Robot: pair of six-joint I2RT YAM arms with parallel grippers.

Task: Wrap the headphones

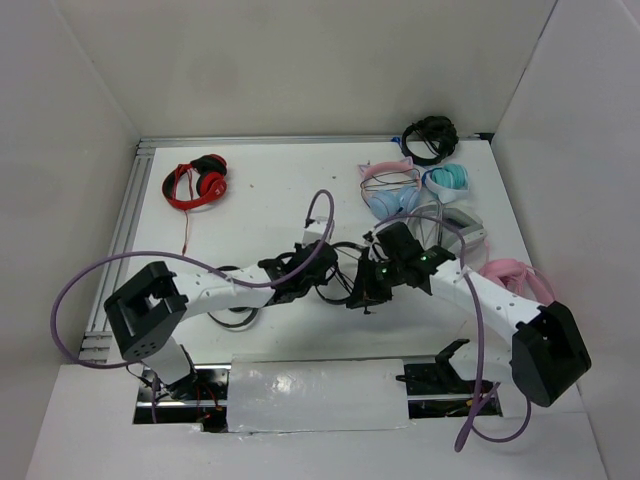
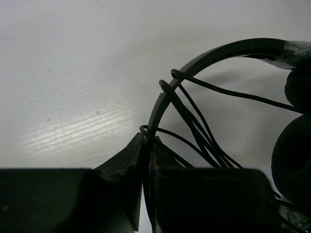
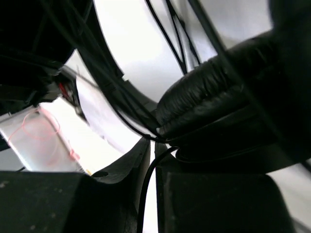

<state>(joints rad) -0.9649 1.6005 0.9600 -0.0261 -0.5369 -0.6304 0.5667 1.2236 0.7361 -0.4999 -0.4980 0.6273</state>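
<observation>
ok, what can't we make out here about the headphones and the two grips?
- Cable end: in no view. In the top view the grippers cover the headphones, and it's too small.
- Right gripper: right wrist view, cable sits in a dark slit; can't tell if it's pinched or loose.
- Wrap count: left wrist view, loops run behind the left gripper.

A white counter (image 1: 270, 190) with a slotted metal rail along its left edge carries several pairs of headphones. Red-and-black headphones (image 1: 197, 183) lie far left. A compact black pair (image 1: 430, 139) sits at the far edge. Pink cat-ear (image 1: 385, 172), pale blue (image 1: 393, 202), teal-and-white (image 1: 447, 181) and grey (image 1: 462, 222) pairs cluster to the right, and a pink pair (image 1: 515, 278) lies nearer. The black wire-band headphones (image 2: 218, 52) are mid-counter, possibly touching it.
</observation>
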